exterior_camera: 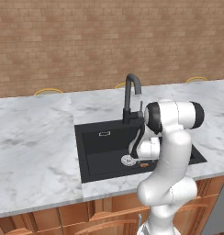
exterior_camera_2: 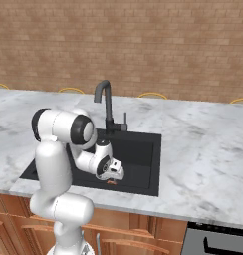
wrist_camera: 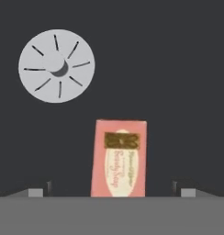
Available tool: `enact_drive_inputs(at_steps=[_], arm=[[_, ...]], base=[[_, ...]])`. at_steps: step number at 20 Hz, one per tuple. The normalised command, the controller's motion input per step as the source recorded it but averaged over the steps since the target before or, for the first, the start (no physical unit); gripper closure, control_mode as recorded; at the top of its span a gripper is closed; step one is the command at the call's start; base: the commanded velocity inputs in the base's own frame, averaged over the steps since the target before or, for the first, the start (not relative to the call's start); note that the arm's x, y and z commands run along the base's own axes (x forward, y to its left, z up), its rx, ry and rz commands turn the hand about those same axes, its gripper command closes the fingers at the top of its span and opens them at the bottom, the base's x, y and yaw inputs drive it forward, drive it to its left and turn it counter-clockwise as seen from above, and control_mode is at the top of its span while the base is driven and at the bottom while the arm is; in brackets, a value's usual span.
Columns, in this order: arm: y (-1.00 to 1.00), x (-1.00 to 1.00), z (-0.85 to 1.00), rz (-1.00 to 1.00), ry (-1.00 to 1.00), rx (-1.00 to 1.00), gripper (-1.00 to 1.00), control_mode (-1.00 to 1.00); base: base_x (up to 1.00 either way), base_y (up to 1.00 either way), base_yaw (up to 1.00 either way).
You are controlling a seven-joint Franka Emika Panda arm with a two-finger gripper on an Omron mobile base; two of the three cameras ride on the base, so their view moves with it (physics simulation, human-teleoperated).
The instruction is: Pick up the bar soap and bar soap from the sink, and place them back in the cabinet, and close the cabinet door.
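A salmon-pink bar soap [wrist_camera: 119,158] with a pale printed label lies flat on the black floor of the sink [exterior_camera: 100,151], just beside the round silver drain [wrist_camera: 56,65]. My gripper [wrist_camera: 111,192] hangs low inside the basin, right over the soap, open, with one dark fingertip on each side of the bar's near end. From the base views the hand [exterior_camera_2: 113,172] reaches down into the sink [exterior_camera_2: 138,149], and a sliver of the bar soap [exterior_camera: 144,164] shows under it. The cabinet and the cabinet door are in view below the counter.
A dark gooseneck faucet [exterior_camera: 131,96] stands at the sink's back edge, close behind the arm. White marble counter [exterior_camera: 36,147] spreads to both sides. Low wooden cabinets [exterior_camera: 86,215] run below, and a brick wall [exterior_camera: 109,41] rises behind.
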Motion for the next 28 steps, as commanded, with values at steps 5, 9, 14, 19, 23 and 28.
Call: enact_drive_inputs(at_steps=[5,9,14,19,23,28], arm=[[0.0,0.0,-0.25,0.0,0.0,0.0,-1.0,-1.0],[0.0,0.0,-0.23,0.0,0.0,0.0,-1.0,-1.0],[0.0,0.0,-0.2,0.0,0.0,0.0,-1.0,-1.0],[0.0,0.0,-0.17,0.0,0.0,0.0,-1.0,-1.0],[0.0,0.0,-0.18,0.0,0.0,0.0,-1.0,-1.0],[0.0,0.0,-0.22,0.0,0.0,0.0,-1.0,-1.0]], base=[[0.0,0.0,0.0],[0.0,0.0,0.0],[0.0,0.0,0.0],[0.0,0.0,0.0],[0.0,0.0,0.0],[0.0,0.0,0.0]])
